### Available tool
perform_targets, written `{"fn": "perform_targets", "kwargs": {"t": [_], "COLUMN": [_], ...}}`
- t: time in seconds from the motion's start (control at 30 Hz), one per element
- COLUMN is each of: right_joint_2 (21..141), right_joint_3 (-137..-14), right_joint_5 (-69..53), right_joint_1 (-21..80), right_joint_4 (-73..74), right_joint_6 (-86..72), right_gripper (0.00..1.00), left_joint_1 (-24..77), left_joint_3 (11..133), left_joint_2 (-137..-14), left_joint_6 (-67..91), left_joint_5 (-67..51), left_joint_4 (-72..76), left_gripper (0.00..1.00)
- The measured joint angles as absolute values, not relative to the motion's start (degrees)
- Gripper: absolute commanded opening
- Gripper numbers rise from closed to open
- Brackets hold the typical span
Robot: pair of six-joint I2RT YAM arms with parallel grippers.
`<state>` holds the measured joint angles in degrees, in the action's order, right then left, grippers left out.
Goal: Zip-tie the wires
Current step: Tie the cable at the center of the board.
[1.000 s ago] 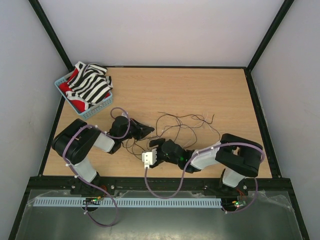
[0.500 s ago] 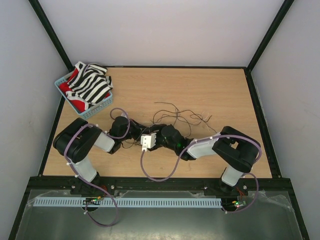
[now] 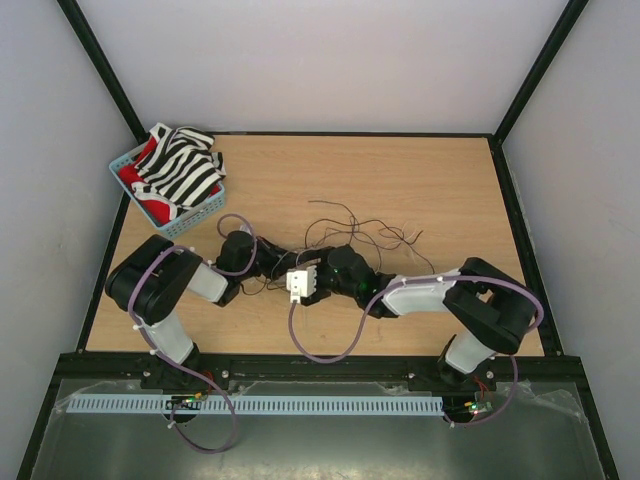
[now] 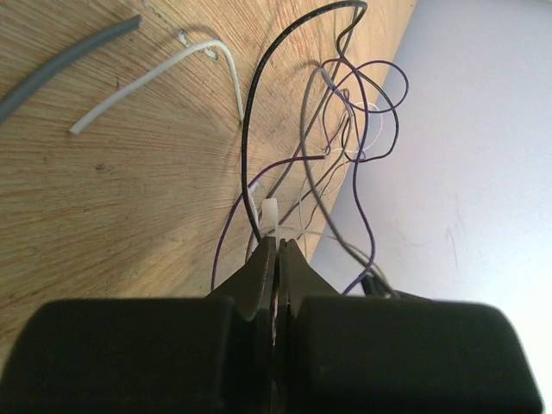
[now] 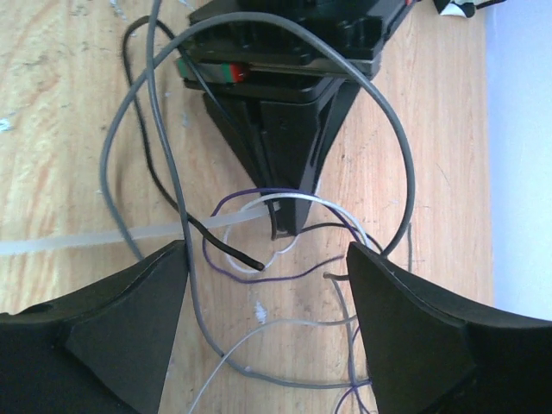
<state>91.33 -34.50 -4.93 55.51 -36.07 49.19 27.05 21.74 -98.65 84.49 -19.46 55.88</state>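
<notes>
Containers: one pale blue basket at the far left corner of the surface. It is heaped with a black-and-white striped cloth that spills over the rim, and a red cloth shows beneath it at the near side. Nothing of the task is in it.

The wires lie loose on the wood near the middle, well apart from the basket. They are a thin tangle of dark, grey, purple and pale strands. Their near loops run in between my two wrists.

My left fingers are pressed fully together. A short end of a pale strip stands out of their tip, pinched there. A dark wire runs down to the same tip; I cannot tell whether it is caught too.

My right fingers are spread wide and hold nothing. They face the left tip closely, with purple, black and whitish loops standing up off the surface in the gap. The pale strip trails off to one side, across the wood.
</notes>
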Motion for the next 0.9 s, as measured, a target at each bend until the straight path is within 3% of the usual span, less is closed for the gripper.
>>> {"fn": "perform_targets", "kwargs": {"t": [0.4,0.57,0.9], "right_joint_2": [81.1,76.1,81.5], "right_joint_3": [-26.8,-20.8,-19.3], "right_joint_5": [-7.4,-5.6,-3.4], "right_joint_1": [55.5,55.5,58.1], "right_joint_4": [-34.5,-39.3,-47.4], "right_joint_6": [43.9,42.1,45.8], "right_gripper": [0.83,0.76,0.75], "left_joint_1": [26.9,26.5,26.0], "left_joint_3": [23.3,23.3,23.6], "left_joint_2": [-98.6,-98.6,-98.6], "left_joint_6": [81.8,81.0,81.7], "left_joint_5": [-19.4,-19.4,-20.4], "left_joint_4": [54.9,54.8,54.4], "left_gripper": [0.0,0.0,0.0]}}
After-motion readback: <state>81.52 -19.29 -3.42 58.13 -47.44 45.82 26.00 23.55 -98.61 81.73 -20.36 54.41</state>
